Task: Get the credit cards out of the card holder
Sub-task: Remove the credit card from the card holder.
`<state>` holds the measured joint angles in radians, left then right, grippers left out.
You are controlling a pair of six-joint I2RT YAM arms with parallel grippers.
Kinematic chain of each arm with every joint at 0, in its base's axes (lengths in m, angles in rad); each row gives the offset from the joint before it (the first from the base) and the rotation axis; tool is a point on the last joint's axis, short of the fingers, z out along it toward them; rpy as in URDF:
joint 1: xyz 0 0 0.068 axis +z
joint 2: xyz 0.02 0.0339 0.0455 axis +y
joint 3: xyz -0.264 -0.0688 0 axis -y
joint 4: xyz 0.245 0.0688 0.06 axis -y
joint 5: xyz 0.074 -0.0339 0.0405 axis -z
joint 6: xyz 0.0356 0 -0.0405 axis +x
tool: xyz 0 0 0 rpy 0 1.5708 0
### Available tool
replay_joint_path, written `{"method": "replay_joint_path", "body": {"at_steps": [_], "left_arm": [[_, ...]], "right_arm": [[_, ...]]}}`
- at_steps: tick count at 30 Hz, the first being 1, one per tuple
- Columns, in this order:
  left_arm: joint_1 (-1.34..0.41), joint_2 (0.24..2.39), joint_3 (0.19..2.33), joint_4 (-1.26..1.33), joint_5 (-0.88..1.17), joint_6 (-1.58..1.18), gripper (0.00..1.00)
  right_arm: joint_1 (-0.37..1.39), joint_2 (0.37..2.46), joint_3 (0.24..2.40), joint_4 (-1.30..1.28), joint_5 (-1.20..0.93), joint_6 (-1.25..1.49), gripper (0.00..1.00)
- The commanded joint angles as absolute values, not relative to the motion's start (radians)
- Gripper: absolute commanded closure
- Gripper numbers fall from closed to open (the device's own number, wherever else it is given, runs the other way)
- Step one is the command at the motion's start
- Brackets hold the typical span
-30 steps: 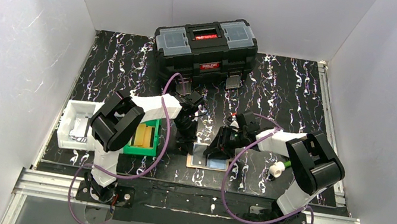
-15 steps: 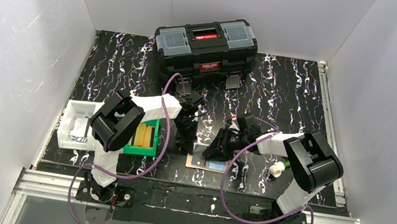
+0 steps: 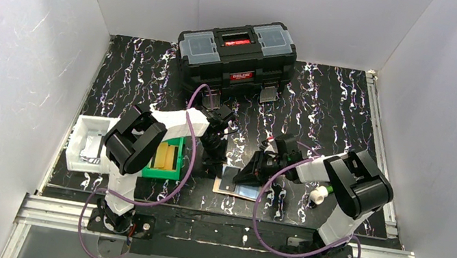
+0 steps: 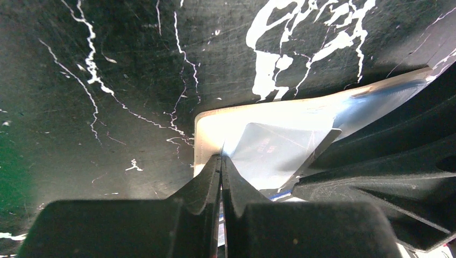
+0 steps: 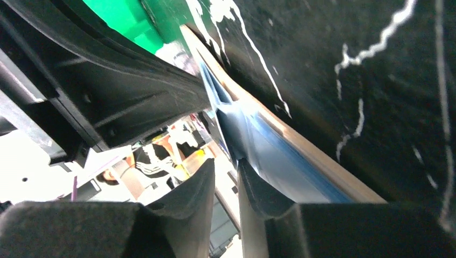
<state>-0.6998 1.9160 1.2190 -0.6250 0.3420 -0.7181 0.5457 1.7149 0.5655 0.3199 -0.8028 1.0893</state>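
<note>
The tan card holder (image 3: pixel 224 188) lies open on the black mat between the arms. My left gripper (image 3: pixel 214 161) is shut on its raised flap; in the left wrist view the fingertips (image 4: pixel 221 157) pinch the pale flap edge (image 4: pixel 212 126). A light blue credit card (image 4: pixel 271 148) sits in the holder just beyond. My right gripper (image 3: pixel 249 174) leans low over the holder from the right. Its jaws (image 5: pixel 226 165) stand a narrow gap apart with nothing seen between them. The blue card (image 5: pixel 263 148) and the holder's tan rim (image 5: pixel 328 166) run just right of its right finger.
A black toolbox (image 3: pixel 238 51) stands at the back centre. A green bin (image 3: pixel 164 159) with yellow-tan slabs and a white tray (image 3: pixel 86 141) lie left of the holder. A small white object (image 3: pixel 319 195) lies by the right arm. White walls enclose the table.
The right gripper has dropped lower and tilted over the holder, and its jaws have narrowed. The left gripper has kept its hold and place.
</note>
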Motion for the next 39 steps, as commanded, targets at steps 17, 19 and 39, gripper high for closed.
{"method": "replay_joint_path", "body": {"at_steps": [17, 19, 39], "left_arm": [[-0.716, 2.005, 1.170, -0.620, 0.242, -0.731, 1.00], [-0.716, 2.011, 1.169, -0.618, 0.243, -0.736, 1.00], [-0.716, 2.017, 1.170, -0.616, 0.246, -0.740, 1.00]], "right_arm": [[0.533, 1.752, 0.507, 0.548, -0.777, 1.193, 0.79], [0.527, 1.749, 0.497, 0.551, -0.775, 1.193, 0.76], [0.479, 1.742, 0.411, 0.666, -0.785, 1.237, 0.85]]}}
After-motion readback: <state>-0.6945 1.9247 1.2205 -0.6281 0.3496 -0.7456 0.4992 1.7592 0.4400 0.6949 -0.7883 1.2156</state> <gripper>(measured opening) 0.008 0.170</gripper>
